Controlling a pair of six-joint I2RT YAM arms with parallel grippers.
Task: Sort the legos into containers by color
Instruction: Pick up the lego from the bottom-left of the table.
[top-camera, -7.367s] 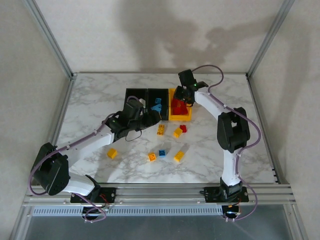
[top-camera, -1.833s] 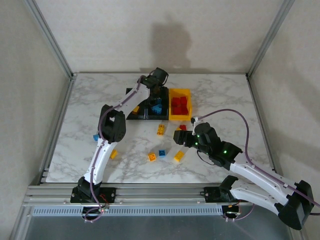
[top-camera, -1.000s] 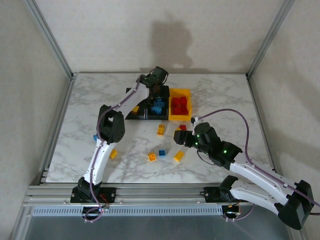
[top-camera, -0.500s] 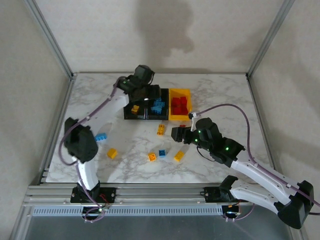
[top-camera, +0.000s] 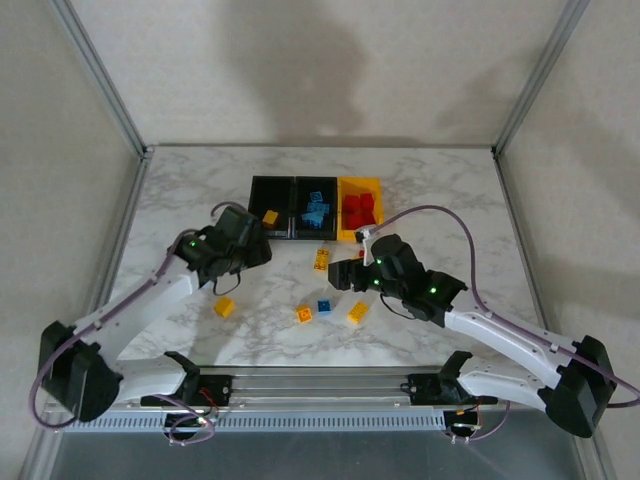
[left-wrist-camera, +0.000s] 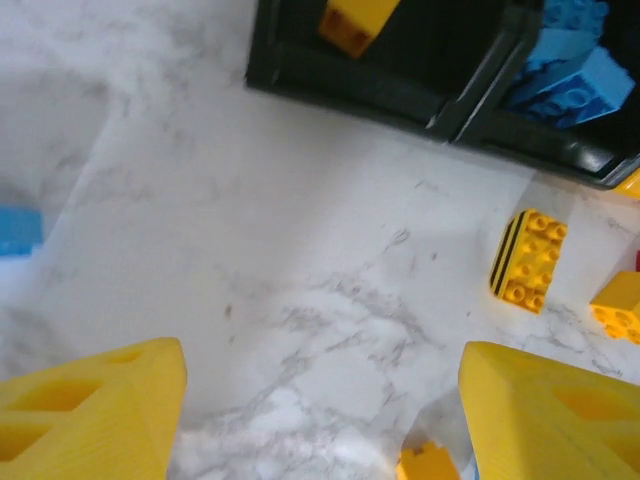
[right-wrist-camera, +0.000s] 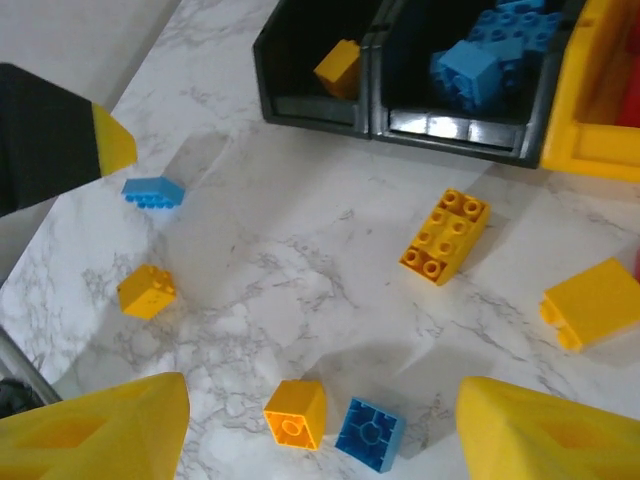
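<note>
The left arm's two-finger gripper (left-wrist-camera: 320, 405) has just swung back from above the row of bins and now hangs over the marble-patterned table (top-camera: 180, 190) in front of them. Its yellow fingers (left-wrist-camera: 90, 410) stand wide with nothing between them (whatever it carried over has evidently been let go). Off to its left lies a lone light blue studded brick (left-wrist-camera: 18, 230), which looks to me like its next pick. Further along, the left black plastic bin (top-camera: 268, 190) holds a single yellow-orange brick (top-camera: 270, 217). The middle black bin (right-wrist-camera: 450, 128) has a fuller heap of light blue bricks (top-camera: 316, 205) than a moment ago, and the yellow bin (top-camera: 360, 181) keeps its red bricks (top-camera: 360, 208). The right gripper (right-wrist-camera: 320, 420) has crept leftward over the loose pieces, its fingers likewise spread and empty. Below it sit a long yellow brick with a striped edge (top-camera: 322, 260), a small orange cube (right-wrist-camera: 295, 412) and a dark blue square brick (right-wrist-camera: 368, 433). So one more blue is sorted, and a handful of yellows and blues remain on the table.
</note>
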